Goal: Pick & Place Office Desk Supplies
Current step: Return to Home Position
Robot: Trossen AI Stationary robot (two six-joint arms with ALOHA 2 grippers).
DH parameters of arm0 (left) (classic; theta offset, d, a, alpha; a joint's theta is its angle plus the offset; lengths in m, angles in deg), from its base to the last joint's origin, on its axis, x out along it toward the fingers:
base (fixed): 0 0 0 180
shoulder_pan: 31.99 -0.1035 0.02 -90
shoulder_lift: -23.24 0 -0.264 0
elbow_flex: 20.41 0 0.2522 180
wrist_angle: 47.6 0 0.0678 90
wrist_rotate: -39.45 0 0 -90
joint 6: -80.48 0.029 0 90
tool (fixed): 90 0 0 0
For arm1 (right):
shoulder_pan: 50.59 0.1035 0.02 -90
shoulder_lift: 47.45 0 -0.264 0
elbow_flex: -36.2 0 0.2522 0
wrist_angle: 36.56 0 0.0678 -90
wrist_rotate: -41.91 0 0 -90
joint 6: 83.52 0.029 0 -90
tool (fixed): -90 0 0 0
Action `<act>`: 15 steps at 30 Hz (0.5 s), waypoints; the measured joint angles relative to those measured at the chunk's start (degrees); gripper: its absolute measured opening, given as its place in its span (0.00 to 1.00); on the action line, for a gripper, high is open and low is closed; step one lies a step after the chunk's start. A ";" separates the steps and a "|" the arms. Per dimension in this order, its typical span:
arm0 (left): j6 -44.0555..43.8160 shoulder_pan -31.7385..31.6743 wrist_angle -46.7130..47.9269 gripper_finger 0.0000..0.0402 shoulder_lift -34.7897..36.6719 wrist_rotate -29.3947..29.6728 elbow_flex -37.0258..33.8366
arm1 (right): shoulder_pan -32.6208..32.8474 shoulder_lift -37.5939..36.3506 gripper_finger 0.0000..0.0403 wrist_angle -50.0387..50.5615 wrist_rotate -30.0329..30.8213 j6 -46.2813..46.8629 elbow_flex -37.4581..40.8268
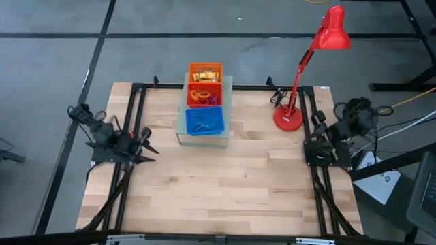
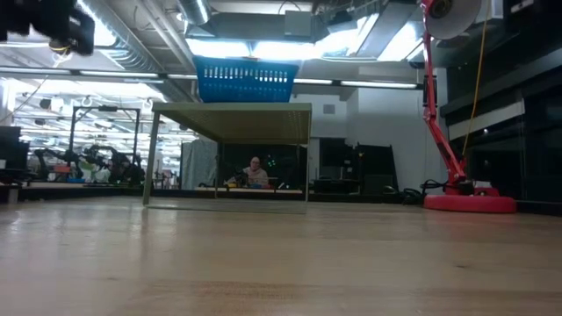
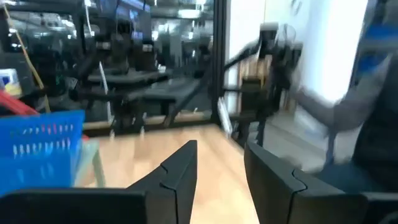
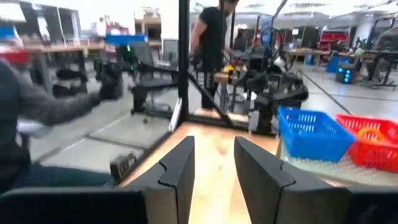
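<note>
Between the slightly parted, empty left gripper [image 3: 221,149] and right gripper [image 4: 213,146], a blue bin [image 1: 204,120] is perched on a green shelf [image 1: 227,109]; a red desk lamp [image 1: 288,120] is stood beside the right.

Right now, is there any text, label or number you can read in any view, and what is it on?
None readable.
White sheet right of the table: dark marks, too small to read.
Blue bin, red bin, orange bin, red lamp: no lettering shows.
</note>
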 joint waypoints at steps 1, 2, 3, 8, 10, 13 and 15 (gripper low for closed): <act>0.39 -0.07 -0.04 0.32 0.63 -0.36 -1.51 | -0.02 -0.23 0.28 -0.07 0.36 0.00 0.77; 0.75 -0.08 -0.89 0.32 0.72 -0.50 -3.00 | -0.02 -0.17 0.28 0.01 0.64 0.03 1.69; 0.76 -0.05 -0.99 0.32 0.76 -0.03 -4.44 | 0.00 -0.13 0.28 -0.74 0.94 0.36 2.51; 0.84 -0.36 -9.73 0.32 -0.01 1.09 -11.38 | 0.00 0.00 0.28 -7.78 3.17 -0.17 9.56; 0.95 -0.30 -10.03 0.32 -0.41 0.11 -11.44 | 0.00 -0.24 0.28 -13.29 2.07 -1.47 11.39; -1.46 -0.29 -9.20 0.32 -0.93 0.12 -11.57 | -0.02 -0.08 0.28 -15.15 2.27 -1.40 15.53; -1.41 -0.29 -9.36 0.32 -1.98 0.49 -11.59 | 0.00 -0.24 0.28 -17.90 1.98 -0.33 18.36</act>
